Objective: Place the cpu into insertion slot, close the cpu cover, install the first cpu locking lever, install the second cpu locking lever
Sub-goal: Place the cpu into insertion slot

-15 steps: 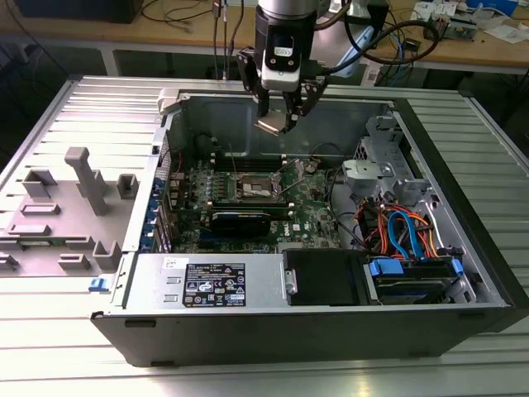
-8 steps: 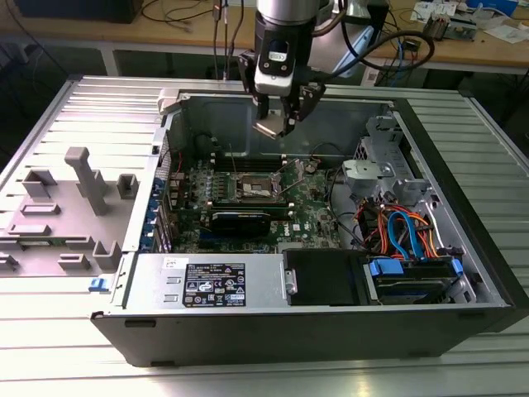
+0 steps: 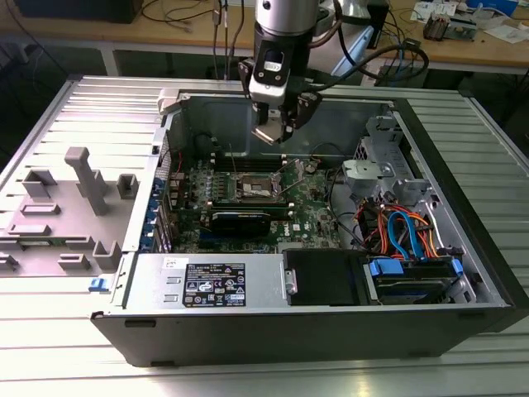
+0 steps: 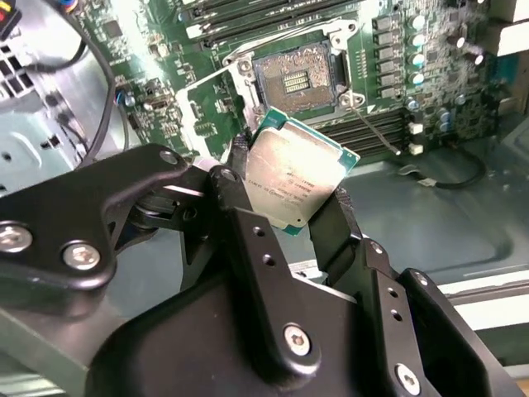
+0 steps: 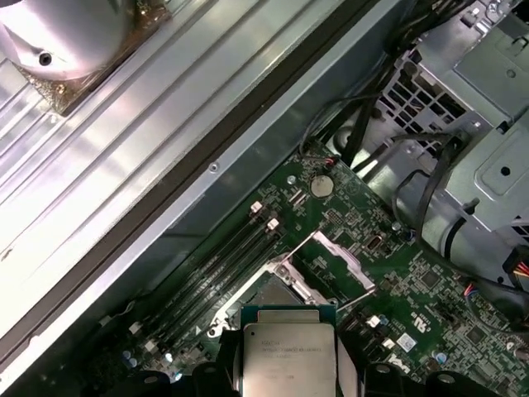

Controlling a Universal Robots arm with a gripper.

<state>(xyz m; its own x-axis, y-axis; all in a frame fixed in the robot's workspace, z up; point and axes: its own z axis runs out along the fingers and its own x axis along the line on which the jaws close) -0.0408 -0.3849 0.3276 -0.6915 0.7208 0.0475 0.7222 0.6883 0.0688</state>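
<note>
Your claw (image 3: 273, 132) is pinching the cpu (image 4: 293, 178) by two opposite edges, its metal top facing the wrist, and is hanging above the open computer case (image 3: 331, 331). The insertion slot (image 4: 297, 78) is lying uncovered near the middle of the green board (image 3: 310, 219), below the chip and well apart from it.
</note>
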